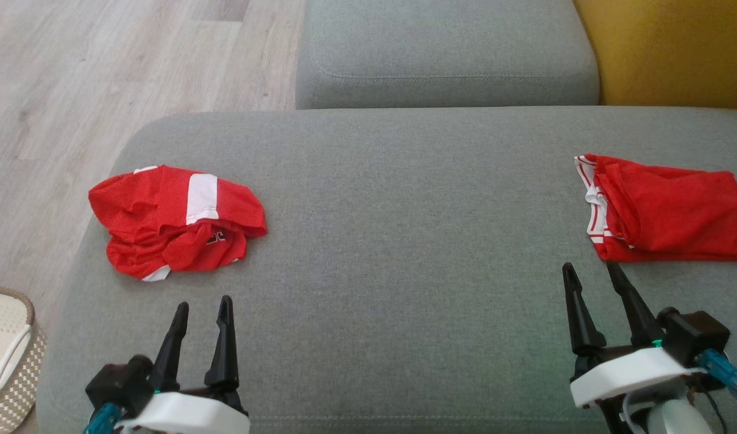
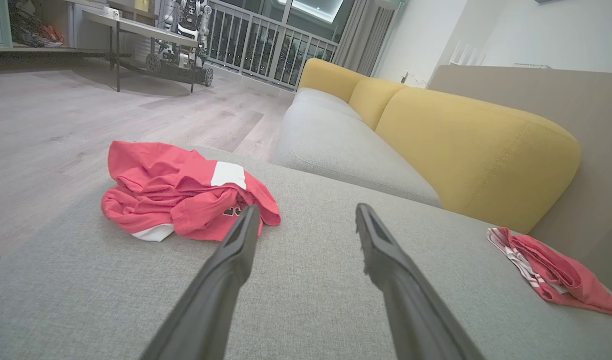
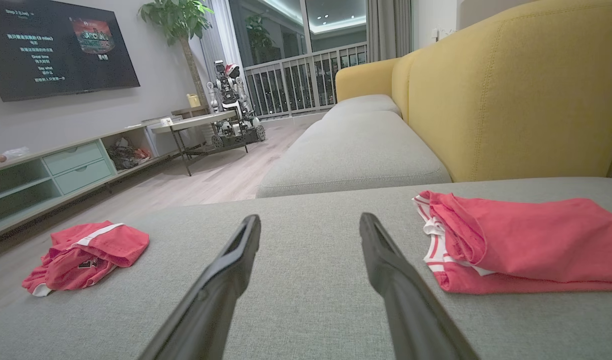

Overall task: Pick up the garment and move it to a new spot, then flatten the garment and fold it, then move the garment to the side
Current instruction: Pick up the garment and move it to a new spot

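A crumpled red garment [image 1: 175, 220] with white panels lies in a heap on the left part of the grey sofa seat [image 1: 404, 241]; the wrist views show the same garment [image 2: 185, 195] [image 3: 85, 255]. A second red garment [image 1: 669, 208], folded flat with white-striped trim, rests at the seat's right edge [image 2: 551, 272] [image 3: 516, 242]. My left gripper [image 1: 203, 306] hovers open just in front of the crumpled heap, nothing between its fingers. My right gripper [image 1: 591, 268] stands open just short of the folded garment's near edge, also holding nothing.
A woven basket [image 1: 6, 355] sits on the wooden floor at the lower left. Another grey seat cushion [image 1: 446, 54] and a yellow backrest [image 1: 669, 48] lie beyond. In the room stand a TV [image 3: 60, 45], a low cabinet [image 3: 60, 175], a table [image 3: 195, 122] and another robot [image 3: 230, 100].
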